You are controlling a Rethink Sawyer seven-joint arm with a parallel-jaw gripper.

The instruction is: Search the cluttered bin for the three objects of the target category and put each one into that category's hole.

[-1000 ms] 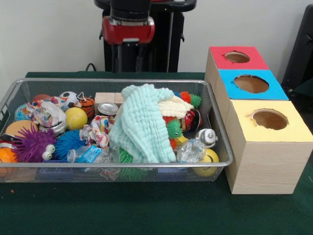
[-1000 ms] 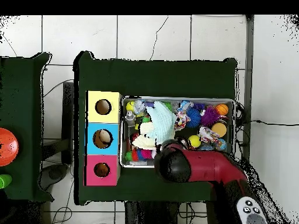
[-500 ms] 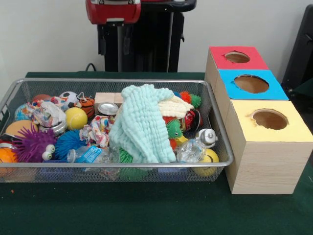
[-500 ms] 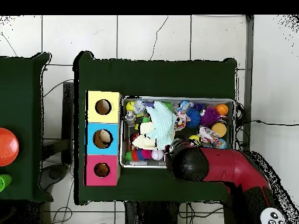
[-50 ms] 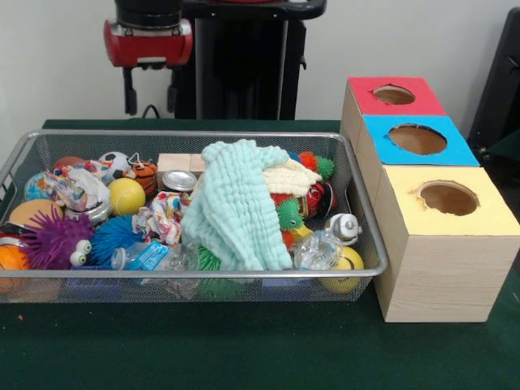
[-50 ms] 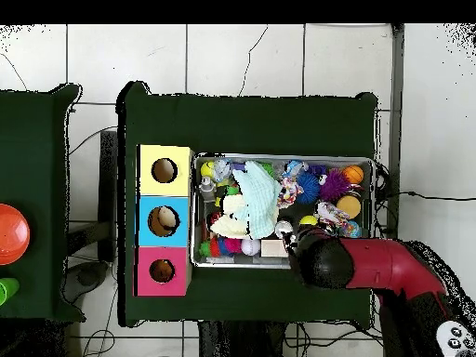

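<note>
Front view: end effector (image 5: pixel 150 96) above bin (image 5: pixel 49 140)

Plain off-white wall (image 5: pixel 65 57) upper frame, white tile floor (image 6: pixel 242 60) w/ dark grout, green-covered table (image 5: pixel 244 349), 2nd table (image 6: pixel 37 186) far left overhead

Red wrist housing (image 5: pixel 149 41) under a black cylinder, two dark prongs on the tool (image 5: pixel 150 91); seen overhead, glossy red arm (image 6: pixel 390 270), black rounded joint.
</note>
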